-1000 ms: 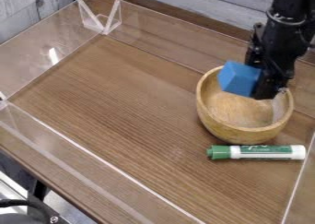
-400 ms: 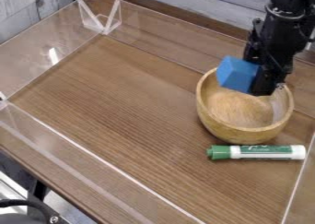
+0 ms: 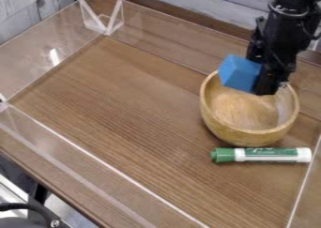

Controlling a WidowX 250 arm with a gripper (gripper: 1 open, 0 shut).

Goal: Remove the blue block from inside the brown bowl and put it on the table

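Blue block [image 3: 239, 72], matte foam, gripped by gripper [image 3: 261, 79] above round wooden brown bowl [image 3: 252, 122].

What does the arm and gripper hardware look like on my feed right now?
The arm is matte black and enters from the top right corner. It ends in a chunky black gripper with blocky, dark fingers. No logos, markings or bright cables can be made out at this resolution.

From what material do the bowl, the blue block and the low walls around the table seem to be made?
The bowl looks like light wood, matte, with a thick rim and a speckled inside. The blue block seems to be foam or soft plastic: flat colour, no shine. The walls look like clear acrylic, since the surroundings show through them.
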